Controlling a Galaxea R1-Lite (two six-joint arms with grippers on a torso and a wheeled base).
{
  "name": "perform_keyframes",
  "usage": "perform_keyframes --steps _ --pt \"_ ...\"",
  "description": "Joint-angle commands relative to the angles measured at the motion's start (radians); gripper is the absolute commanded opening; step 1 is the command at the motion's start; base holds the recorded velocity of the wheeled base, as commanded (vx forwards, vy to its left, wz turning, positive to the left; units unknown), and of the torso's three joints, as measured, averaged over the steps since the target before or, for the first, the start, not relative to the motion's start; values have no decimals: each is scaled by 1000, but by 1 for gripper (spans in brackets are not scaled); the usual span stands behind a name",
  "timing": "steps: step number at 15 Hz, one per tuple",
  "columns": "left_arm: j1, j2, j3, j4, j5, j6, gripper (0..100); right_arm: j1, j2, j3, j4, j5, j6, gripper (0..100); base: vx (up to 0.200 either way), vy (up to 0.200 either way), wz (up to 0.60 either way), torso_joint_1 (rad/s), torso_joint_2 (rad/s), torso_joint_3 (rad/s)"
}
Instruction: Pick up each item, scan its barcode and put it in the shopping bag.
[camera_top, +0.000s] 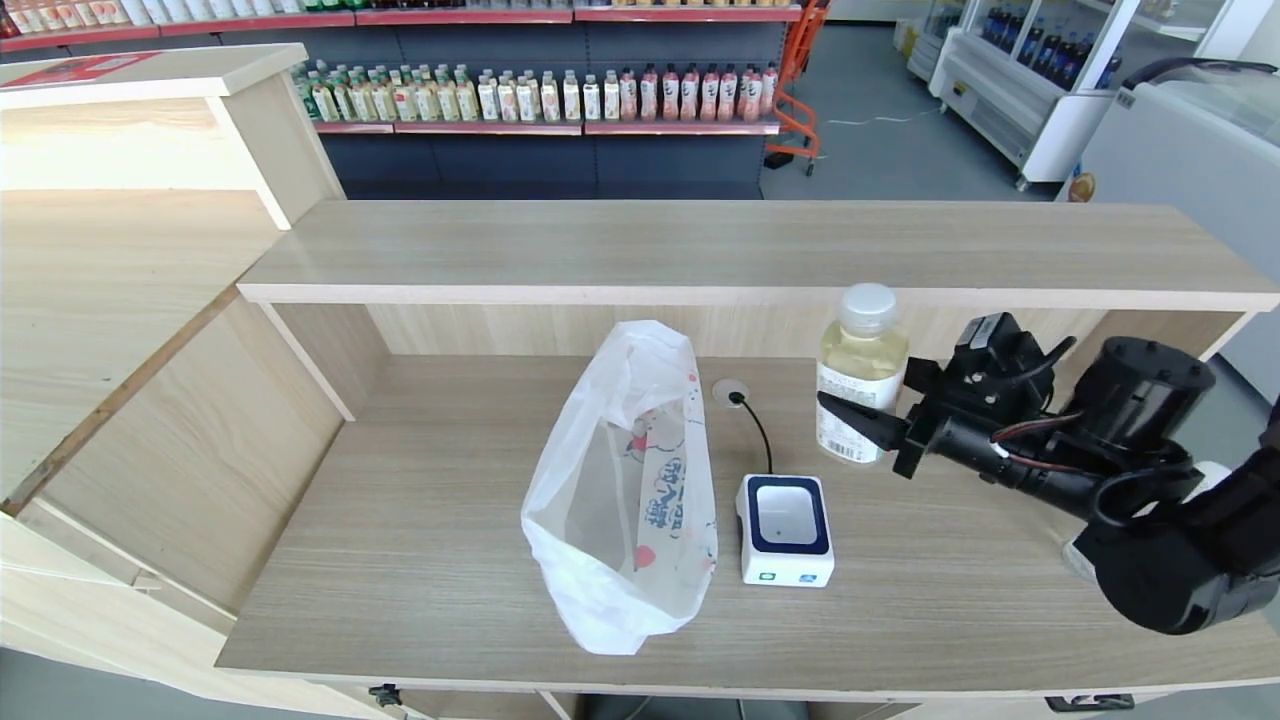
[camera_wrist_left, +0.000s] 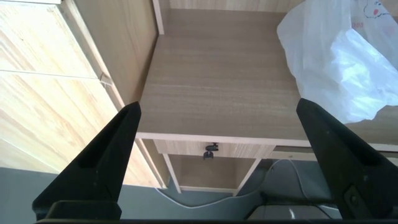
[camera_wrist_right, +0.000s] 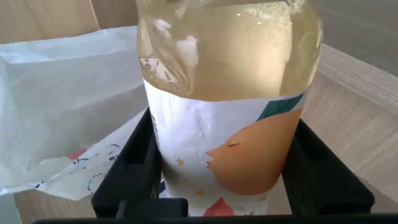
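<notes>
One white-capped bottle (camera_top: 862, 352) of pale yellow drink, centre-right, is clamped between the fingers of the right gripper (camera_top: 860, 416); scanner (camera_top: 786, 528) and shopping bag (camera_top: 620, 500) sit lower-left of it; left gripper (camera_wrist_left: 219, 107) fingers apart.

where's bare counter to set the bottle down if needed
Widest bare patch: the counter between the shopping bag and the left side wall. A second lies right of the scanner, in front of the bottle held in the right gripper. Crowded: the bag nearly touches the scanner, and the cable runs behind it.
</notes>
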Motion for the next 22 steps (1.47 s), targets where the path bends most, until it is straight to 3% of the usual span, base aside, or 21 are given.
perform_keyframes --steps 1,3,6,15,18,22 --pt "0 0 0 0 0 0 100 19 -125 39 34 -76 75 0 0 0 0 0 0 0" --pt "0 0 0 0 0 0 100 59 -152 37 123 -206 256 0 0 0 0 0 0 0" --pt "0 0 0 0 0 0 100 77 -168 39 206 -281 368 0 0 0 0 0 0 0" --pt "0 0 0 0 0 0 100 86 -187 98 221 -288 368 0 0 0 0 0 0 0" --pt "0 0 0 0 0 0 100 86 -206 131 221 -288 368 0 -200 0 0 7 1 -2" --pt "0 0 0 0 0 0 100 85 -210 129 223 -288 368 0 0 0 0 0 0 0"
